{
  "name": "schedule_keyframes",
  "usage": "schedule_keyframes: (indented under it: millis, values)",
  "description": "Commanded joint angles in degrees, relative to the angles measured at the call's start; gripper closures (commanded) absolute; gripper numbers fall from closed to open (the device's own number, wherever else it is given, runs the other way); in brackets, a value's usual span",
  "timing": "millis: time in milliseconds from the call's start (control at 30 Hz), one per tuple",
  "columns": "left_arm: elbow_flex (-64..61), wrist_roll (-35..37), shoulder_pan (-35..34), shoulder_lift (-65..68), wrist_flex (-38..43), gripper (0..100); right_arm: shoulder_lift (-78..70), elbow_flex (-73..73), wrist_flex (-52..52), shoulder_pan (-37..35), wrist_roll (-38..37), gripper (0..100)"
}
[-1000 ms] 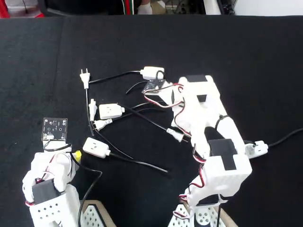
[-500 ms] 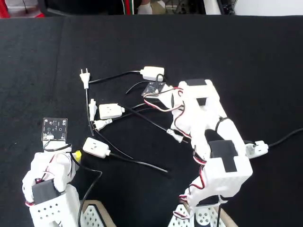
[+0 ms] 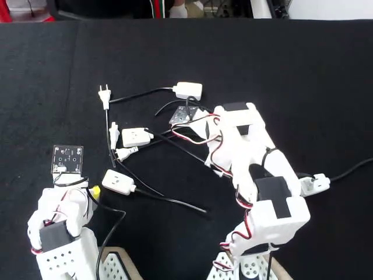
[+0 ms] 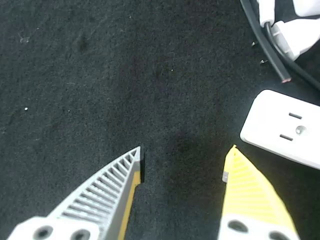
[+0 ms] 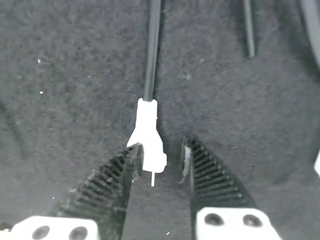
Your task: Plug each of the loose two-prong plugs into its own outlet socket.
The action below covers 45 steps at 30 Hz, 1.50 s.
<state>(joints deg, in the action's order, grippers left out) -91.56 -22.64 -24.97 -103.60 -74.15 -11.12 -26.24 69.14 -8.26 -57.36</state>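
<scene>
On the black, felt-like tabletop (image 3: 303,76), the right claw (image 5: 161,147) stands released, its dark ribbed fingers straddling a small white two-prong plug (image 5: 148,140). The plug's flared, moulded body lies flat on the cloth with a thin metal pin showing at its end. It touches one finger and stays apart from the other. Its round black cable (image 5: 152,50) runs straight away from the claw.

The left claw (image 4: 185,150) is likewise released and grasps nothing. One finger is grey with a ribbed lattice, the other yellow and finely ridged, and both taper to points over bare cloth. Just beside the yellow finger lies a white outlet socket (image 4: 285,127), a smooth plastic block with rounded corners, two slots and a round hole in its face.

In the high view, a second socket (image 3: 137,137) and a third socket (image 3: 188,90) lie among looping black cables, and another loose plug (image 3: 104,95) rests well apart from both arms.
</scene>
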Motion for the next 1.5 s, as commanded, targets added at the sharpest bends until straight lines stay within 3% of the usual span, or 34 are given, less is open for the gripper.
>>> schedule_keyframes:
  millis: [0, 367, 633, 833, 1100, 1300, 1467]
  values:
    - [0.13, -0.35, -0.13, -0.18, -0.18, 74, -0.92, -3.82, 0.35, -1.58, 1.67, 84.5]
    - [0.13, -0.35, -0.13, -0.18, -0.18, 74, -0.92, -4.26, 1.32, -2.29, 3.25, 80.3]
    - [0.13, -0.35, -0.13, -0.18, -0.18, 74, -0.92, -5.05, 1.23, -3.25, 3.25, 87.2]
    - [0.13, -0.35, -0.13, -0.18, -0.18, 74, -0.31, -4.09, 1.67, -2.90, 3.34, 98.5]
    - [0.13, -0.35, -0.04, -0.18, -0.18, 74, 0.48, 9.10, 11.43, -3.08, 9.05, 98.6]
    - [0.57, -0.09, 0.66, -0.26, 0.00, 74, 11.65, 16.66, 18.20, -3.34, 13.54, 98.6]
    - [4.09, 4.84, 7.52, -0.26, 0.79, 74, 26.24, 13.85, 18.64, -8.44, 17.58, 98.6]
